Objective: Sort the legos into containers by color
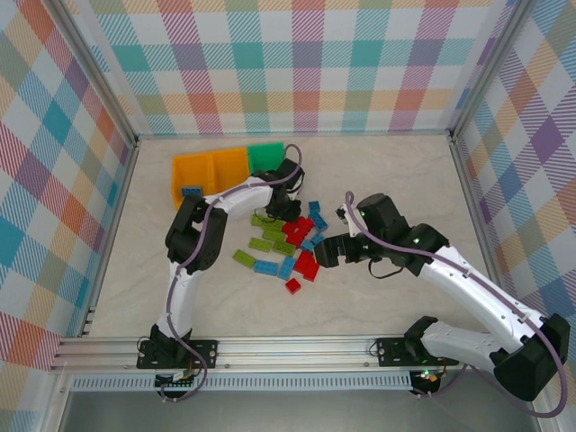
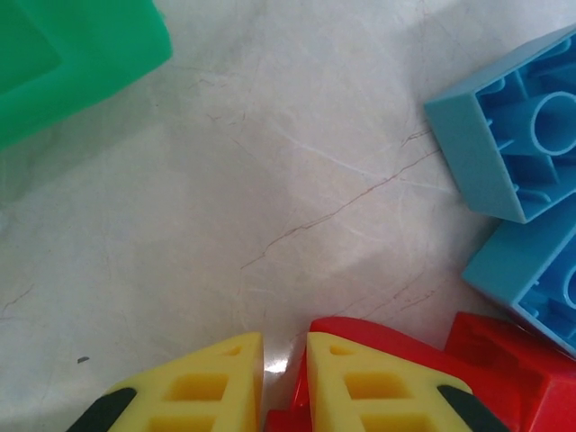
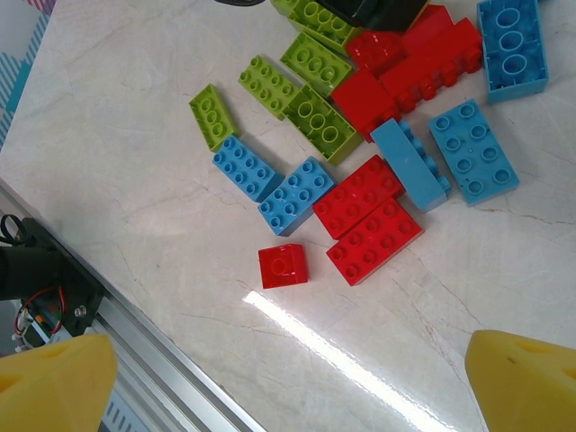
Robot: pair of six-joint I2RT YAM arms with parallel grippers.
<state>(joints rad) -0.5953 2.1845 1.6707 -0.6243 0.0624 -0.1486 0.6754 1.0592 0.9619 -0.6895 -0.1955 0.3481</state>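
In the top view the three containers stand in a row at the far side of the table, two orange and one green. One blue lego lies inside the leftmost orange one. The other legos are scattered on the table between the two grippers. The left arm folds at its elbow and reaches to the right, with the left gripper over the far edge of the pile, near the green container. The right arm bends in from the right, and the right gripper is at the pile's right edge.

The left wrist view shows what the top view hides: the yellow fingertips are clenched almost together, and a red lego touches one of them. Whether it is pinched, I cannot tell. Two blue bricks lie upside down beside it.

In the right wrist view the fingertips are spread wide — released, with bare table between them — and a small red square lego is the nearest piece.
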